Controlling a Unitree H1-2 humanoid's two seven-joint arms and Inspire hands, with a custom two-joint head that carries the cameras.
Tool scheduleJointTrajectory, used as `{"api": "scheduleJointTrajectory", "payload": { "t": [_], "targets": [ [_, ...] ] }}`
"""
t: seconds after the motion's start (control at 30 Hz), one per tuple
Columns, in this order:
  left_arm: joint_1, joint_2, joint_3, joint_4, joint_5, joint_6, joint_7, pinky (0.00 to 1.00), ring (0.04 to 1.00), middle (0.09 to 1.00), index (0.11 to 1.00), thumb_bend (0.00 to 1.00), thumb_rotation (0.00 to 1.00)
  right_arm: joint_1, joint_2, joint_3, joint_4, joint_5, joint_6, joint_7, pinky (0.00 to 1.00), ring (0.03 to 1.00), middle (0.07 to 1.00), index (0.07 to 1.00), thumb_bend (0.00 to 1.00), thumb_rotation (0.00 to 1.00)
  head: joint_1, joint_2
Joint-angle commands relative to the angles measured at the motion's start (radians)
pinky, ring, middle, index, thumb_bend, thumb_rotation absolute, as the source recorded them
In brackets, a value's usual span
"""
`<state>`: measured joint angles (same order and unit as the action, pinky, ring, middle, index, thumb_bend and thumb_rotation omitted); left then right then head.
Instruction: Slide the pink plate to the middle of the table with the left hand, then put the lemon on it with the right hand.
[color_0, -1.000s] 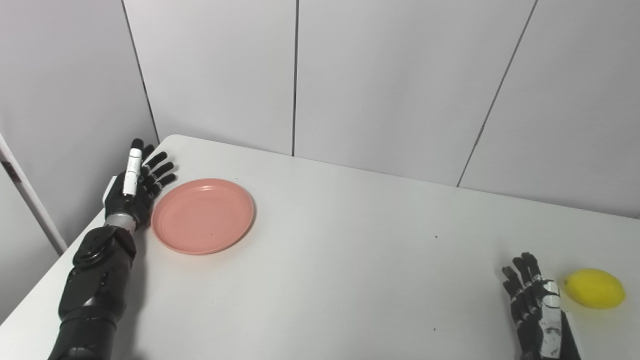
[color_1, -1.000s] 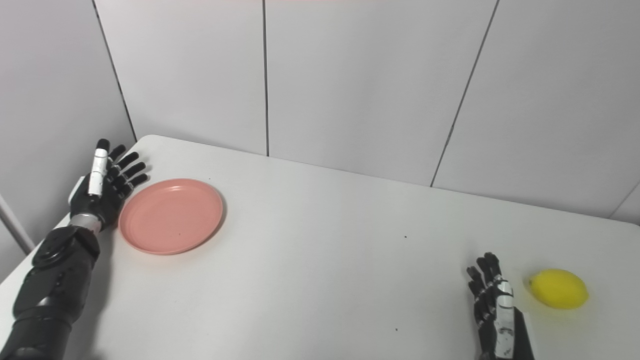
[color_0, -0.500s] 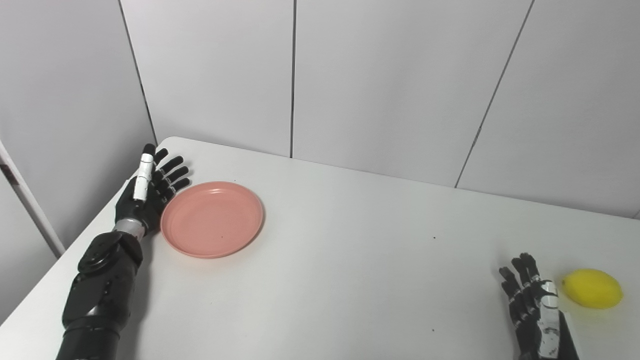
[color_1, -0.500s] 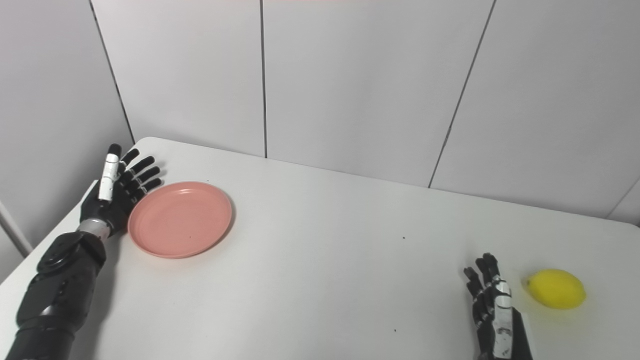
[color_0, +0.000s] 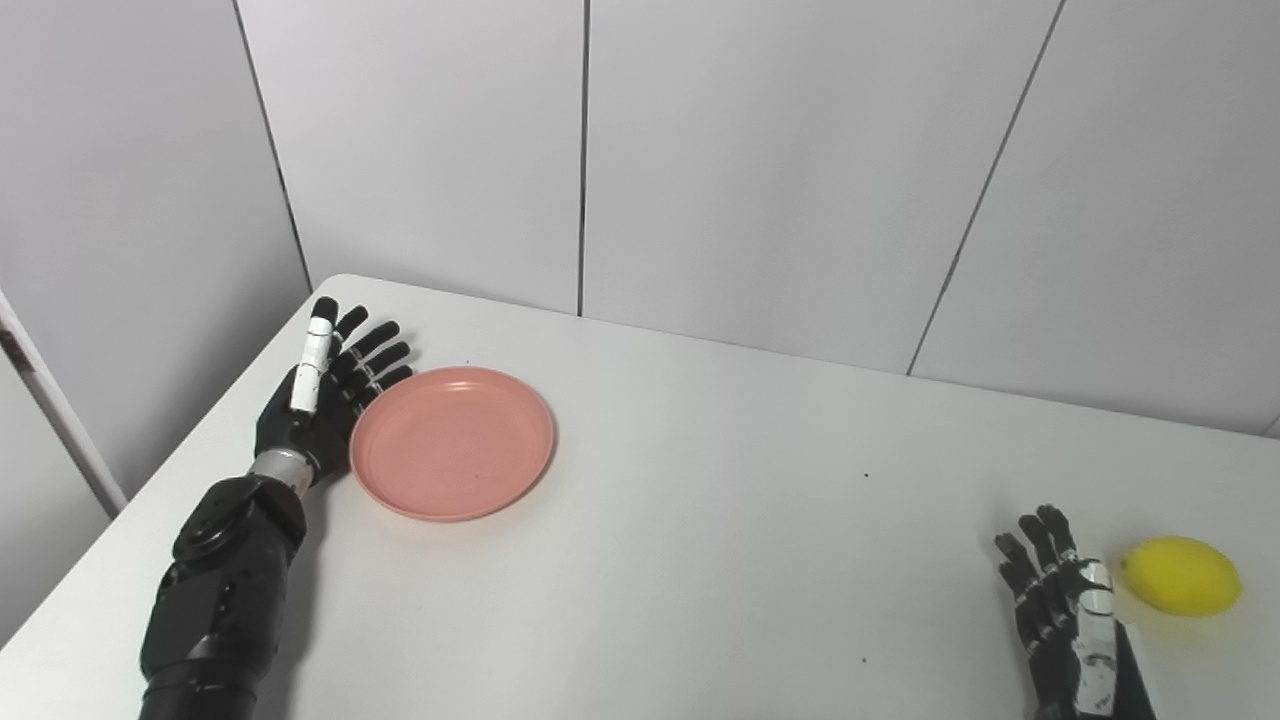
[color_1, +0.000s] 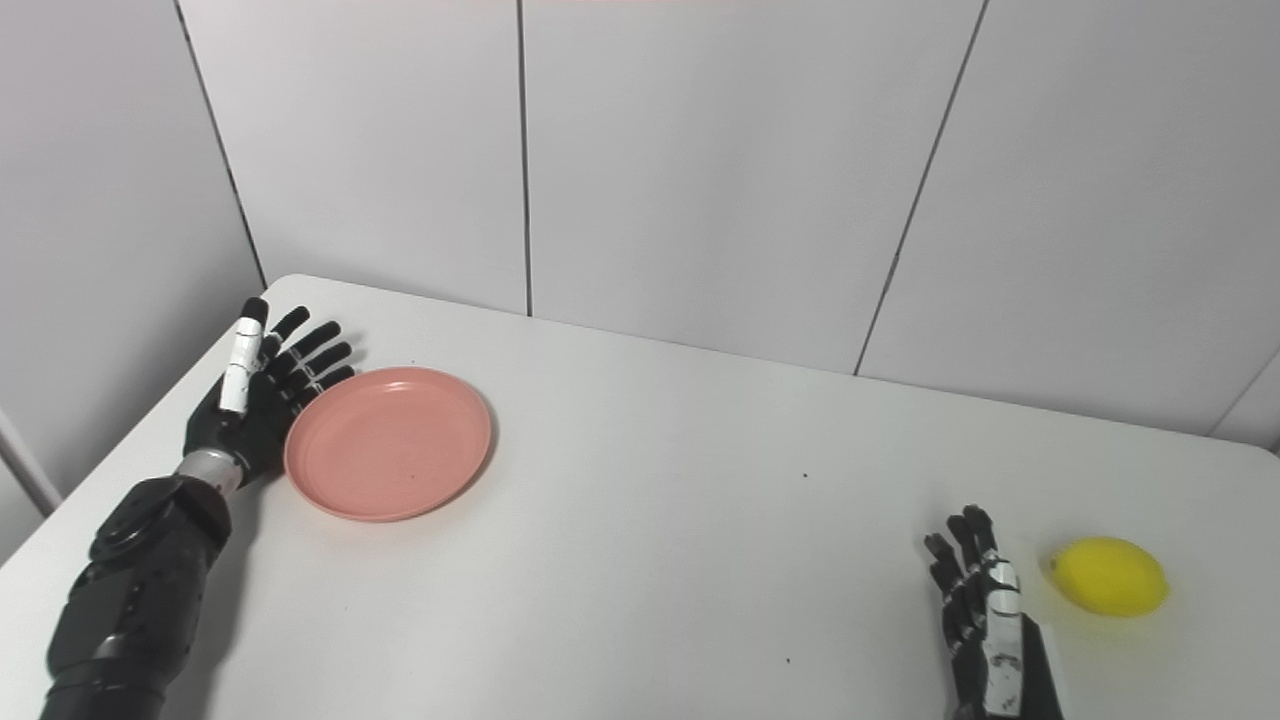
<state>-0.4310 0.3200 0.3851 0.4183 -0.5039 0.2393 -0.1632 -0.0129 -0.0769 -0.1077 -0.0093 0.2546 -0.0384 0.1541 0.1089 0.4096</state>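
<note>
1. The plate (color_0: 452, 442) is showing a plain salmon pink.
2. The lemon (color_0: 1182, 575) is glowing bright yellow.
3. The left hand (color_0: 322, 400) is showing black with a white strip.
4. The right hand (color_0: 1068, 625) is showing black with white patches.
5. The table (color_0: 720, 500) is looking plain white, the wall (color_0: 760, 170) pale grey with dark seams.

Left arm: the black jointed forearm runs off the bottom edge; its upper part is out of view.
Right hand (color_0: 1068, 620): black with a white back, cut at the wrist by the bottom edge; the palm faces away.
White table (color_0: 700, 560): its near edge and right end fall outside both views.
Left hand (color_0: 315, 395) against round pink plastic plate (color_0: 452, 441): the two are in contact.
</note>
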Motion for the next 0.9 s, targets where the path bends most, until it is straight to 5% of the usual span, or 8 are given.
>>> {"api": "scheduleJointTrajectory", "payload": {
  "t": [0.0, 0.5, 0.87],
  "targets": [
    [-0.004, -0.007, -0.009, -0.029, 0.01, 0.021, 0.018, 0.74, 0.763, 0.794, 0.88, 0.87, 0.76, 0.067, 0.037, 0.017, 0.059, 0.007, 0.016, -0.003, 0.98, 0.931, 0.965, 0.962, 0.67, 1.0, 0.0, 0.003],
    [0.038, -0.086, -0.067, -0.15, 0.03, 0.106, 0.081, 0.75, 0.775, 0.799, 0.872, 0.86, 0.76, 0.067, 0.035, 0.023, 0.064, 0.019, -0.003, 0.008, 0.98, 0.921, 0.965, 0.954, 0.66, 1.0, -0.009, 0.01],
    [0.033, -0.127, -0.098, -0.127, 0.073, 0.073, 0.109, 0.75, 0.778, 0.791, 0.863, 0.84, 0.76, 0.066, 0.033, 0.027, 0.061, 0.018, -0.002, 0.006, 0.98, 0.925, 0.96, 0.955, 0.65, 1.0, -0.012, 0.014]
  ]
}}
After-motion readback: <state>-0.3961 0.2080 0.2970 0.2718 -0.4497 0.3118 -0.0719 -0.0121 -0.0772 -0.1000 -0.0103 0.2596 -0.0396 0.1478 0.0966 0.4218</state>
